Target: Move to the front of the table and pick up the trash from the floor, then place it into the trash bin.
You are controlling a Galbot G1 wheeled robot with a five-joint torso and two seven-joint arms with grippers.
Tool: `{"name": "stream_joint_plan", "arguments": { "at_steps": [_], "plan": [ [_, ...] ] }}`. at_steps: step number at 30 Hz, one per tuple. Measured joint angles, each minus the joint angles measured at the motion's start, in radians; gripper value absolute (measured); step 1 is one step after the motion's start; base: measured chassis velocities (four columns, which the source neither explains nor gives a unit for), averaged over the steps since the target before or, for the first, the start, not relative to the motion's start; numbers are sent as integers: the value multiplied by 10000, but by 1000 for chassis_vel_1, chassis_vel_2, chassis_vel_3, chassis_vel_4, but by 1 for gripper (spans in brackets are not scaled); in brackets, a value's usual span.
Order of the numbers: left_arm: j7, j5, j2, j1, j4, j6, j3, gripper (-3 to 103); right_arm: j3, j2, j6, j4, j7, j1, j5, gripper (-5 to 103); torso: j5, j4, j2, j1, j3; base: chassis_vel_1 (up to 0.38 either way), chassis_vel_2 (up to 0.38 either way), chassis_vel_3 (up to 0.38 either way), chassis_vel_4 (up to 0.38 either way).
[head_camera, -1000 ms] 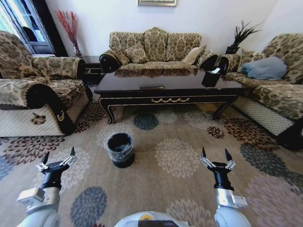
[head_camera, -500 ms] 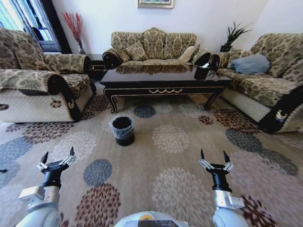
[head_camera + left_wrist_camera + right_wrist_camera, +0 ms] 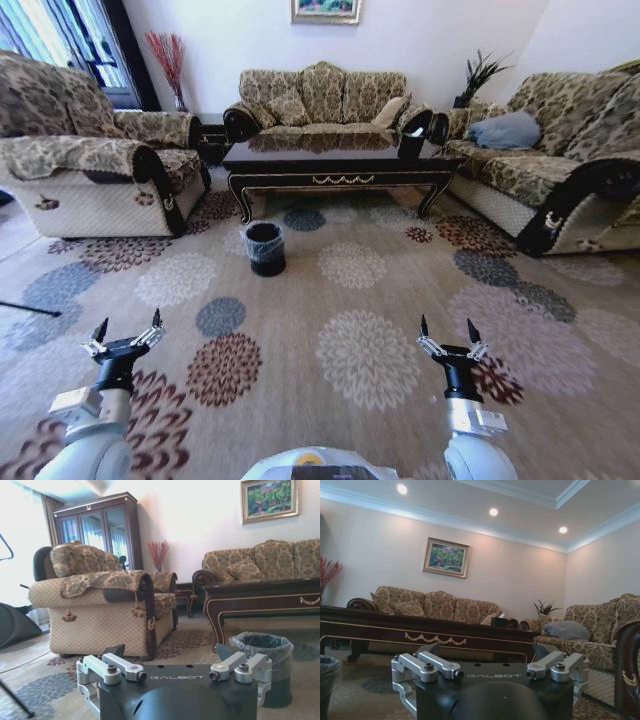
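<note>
The dark glossy table [image 3: 335, 180] stands before the back sofa, well ahead of me. Left of its near side, the black trash bin [image 3: 265, 248] with a clear liner sits on the flowered carpet floor [image 3: 300, 330]. No trash shows on the carpet; it is out of view. My left gripper [image 3: 128, 322] and right gripper [image 3: 447, 325] hover low at the near edge, both open and empty, far short of the bin. In the left wrist view the left gripper [image 3: 170, 652] faces the bin [image 3: 262, 655] and table [image 3: 265, 597]. In the right wrist view the right gripper [image 3: 487, 650] faces the table [image 3: 395, 627].
A patterned armchair [image 3: 90, 175] stands at the left, a sofa [image 3: 320, 100] behind the table and another sofa [image 3: 560, 170] at the right. A black tissue box [image 3: 410, 148] sits on the table's right end. A thin dark rod [image 3: 25, 308] lies at the far left.
The whole head view has shifted: the table, bin and sofas now look smaller and farther off, so the camera has moved back. Both arms hold the same open pose.
</note>
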Motion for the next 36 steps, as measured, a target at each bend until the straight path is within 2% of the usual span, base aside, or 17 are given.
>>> {"name": "stream_joint_plan", "arguments": {
  "at_steps": [5,8,10,12,13,17,19,36],
  "plan": [
    [-11,36,-86,38,-89,6,17,100,-67,-11,-2,-65,1,27,-9,100,5,-1,-1,0,-1,354,-364,-356,362],
    [-21,69,-122,63,-91,6,18,100,-82,-11,-1,-65,2,32,-12,100,-11,0,-1,1,0,377,-358,-354,337],
    [-31,97,-169,99,-97,1,21,100,-96,-12,125,-76,-10,47,-12,100,4,-1,-1,2,1,383,-355,-387,365],
    [-33,110,-191,114,-115,-8,29,100,-97,-12,247,-101,-32,75,-14,100,6,0,-1,1,0,363,-356,-368,347],
    [-34,120,-210,132,-122,-9,44,100,-89,-12,340,-118,-51,81,-22,100,-7,0,-1,1,0,353,-358,-338,374],
    [-40,157,-229,153,-156,-20,62,100,-63,1,472,-119,-85,76,-29,100,7,-2,3,-5,-7,252,-325,-292,305],
    [-41,169,-241,163,-155,-22,85,100,-35,15,536,-91,-114,52,-41,100,-6,-1,3,-5,-5,114,-102,-148,164],
    [-7,237,-231,130,-159,-61,205,100,51,200,617,35,-175,-68,-259,100,-1,0,-1,2,1,-26,6,12,-13]
  ]
}}
